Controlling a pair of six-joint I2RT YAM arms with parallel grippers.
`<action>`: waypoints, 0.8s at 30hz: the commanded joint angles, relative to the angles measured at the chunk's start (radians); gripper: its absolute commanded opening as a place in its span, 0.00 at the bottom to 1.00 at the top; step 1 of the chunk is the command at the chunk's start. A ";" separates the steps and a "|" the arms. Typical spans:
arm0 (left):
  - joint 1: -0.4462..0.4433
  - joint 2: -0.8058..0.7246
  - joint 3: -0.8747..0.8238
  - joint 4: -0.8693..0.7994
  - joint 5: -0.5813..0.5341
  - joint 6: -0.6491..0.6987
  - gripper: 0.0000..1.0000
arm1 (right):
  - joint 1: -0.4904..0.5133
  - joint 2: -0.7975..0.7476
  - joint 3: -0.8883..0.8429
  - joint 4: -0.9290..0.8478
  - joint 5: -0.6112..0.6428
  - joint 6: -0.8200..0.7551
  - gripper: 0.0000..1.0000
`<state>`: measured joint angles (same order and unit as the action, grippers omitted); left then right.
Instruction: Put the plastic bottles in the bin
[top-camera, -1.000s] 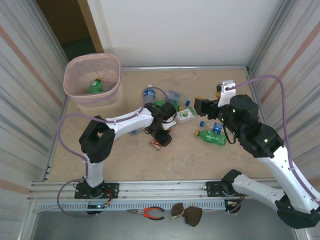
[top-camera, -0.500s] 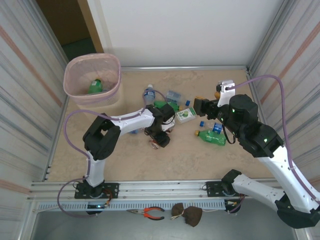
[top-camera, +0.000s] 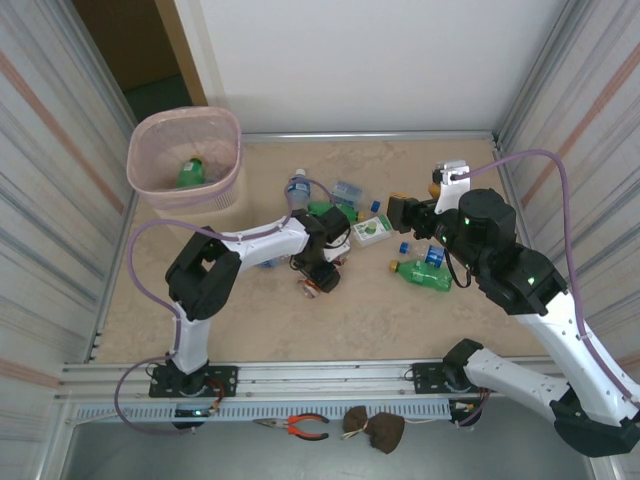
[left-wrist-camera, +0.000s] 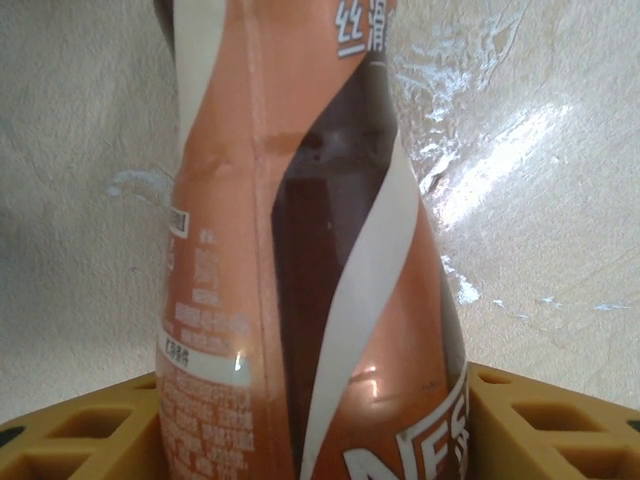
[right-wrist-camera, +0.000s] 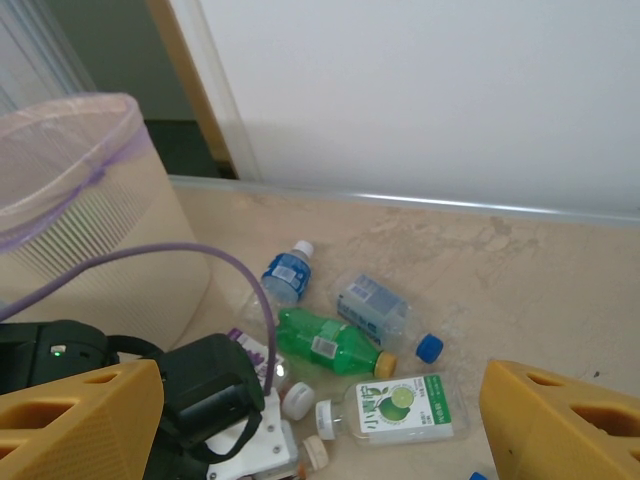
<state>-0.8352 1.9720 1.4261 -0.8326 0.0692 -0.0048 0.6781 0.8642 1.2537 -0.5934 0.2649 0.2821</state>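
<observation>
Plastic bottles (top-camera: 325, 209) lie scattered about the middle of the beige stone-patterned table (top-camera: 250, 330). One small green bottle (top-camera: 190, 173) lies inside the tall pale pink translucent bin (top-camera: 186, 112), which stands at the far left corner.

The left gripper (top-camera: 318, 280) is down at the table, on the near side of the cluster. In its wrist view the yellow fingers (left-wrist-camera: 80, 430) straddle a brown bottle with an orange, white and dark label (left-wrist-camera: 300, 300) that lies on the table. The bottle fills the gap between them, but I cannot tell whether they are pinching it.

The right gripper (top-camera: 403, 212) hangs to the right of the cluster, its jaws wide apart with nothing between them.

From the right wrist view, a clear bottle with a blue label and white cap (right-wrist-camera: 285, 275) lies farthest, near the bin's wall (right-wrist-camera: 90, 230). Just right of it lies a crushed clear bottle with a blue label (right-wrist-camera: 372, 305). Nearer is a green bottle with a yellow cap (right-wrist-camera: 325, 340), and the crushed bottle's blue cap (right-wrist-camera: 429, 347) sits just beside that cap. Nearer still lies a flat clear bottle with a lime label and white cap (right-wrist-camera: 395, 405).

A green bottle with an orange cap (top-camera: 422, 275) lies under the right arm, apart from the cluster.
</observation>
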 joint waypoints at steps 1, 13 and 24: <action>0.003 -0.039 -0.013 -0.010 0.016 0.000 0.60 | -0.010 -0.005 0.016 -0.002 -0.002 0.025 0.82; 0.003 -0.164 0.012 -0.031 0.032 0.000 0.59 | -0.011 -0.005 0.018 0.003 0.002 0.025 0.82; 0.069 -0.328 0.096 -0.036 0.061 0.004 0.58 | -0.011 -0.003 0.019 0.004 0.003 0.022 0.82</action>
<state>-0.7898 1.7061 1.4815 -0.8436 0.1097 -0.0044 0.6781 0.8642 1.2537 -0.5934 0.2649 0.2852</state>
